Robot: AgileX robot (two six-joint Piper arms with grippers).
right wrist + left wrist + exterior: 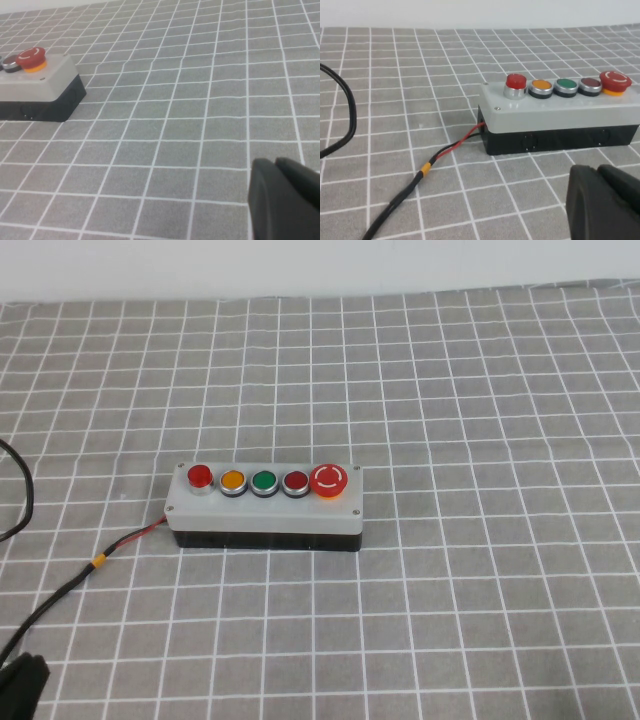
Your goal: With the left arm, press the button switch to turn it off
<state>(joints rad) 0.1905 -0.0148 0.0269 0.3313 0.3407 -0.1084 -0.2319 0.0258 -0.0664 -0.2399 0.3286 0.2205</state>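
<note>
The button switch [199, 476] is small, round, bright red and silver-ringed. It stands at the left end of a row of five on a grey box [265, 510] in mid-table. The left wrist view shows the button [516, 82] raised on the box [555, 112]. My left gripper [598, 171] is shut and empty, well above the cloth, short of the box's near side. In the high view only a black part of it [20, 685] shows, at the bottom left corner. My right gripper [276, 163] is shut and empty, away from the box's right end [35, 82].
Orange, green and dark red buttons and a large red mushroom button [329, 480] fill the rest of the row. A black cable with a red wire and yellow band [97, 561] runs from the box's left end toward the near left. Another black cable [25, 500] loops at the left edge.
</note>
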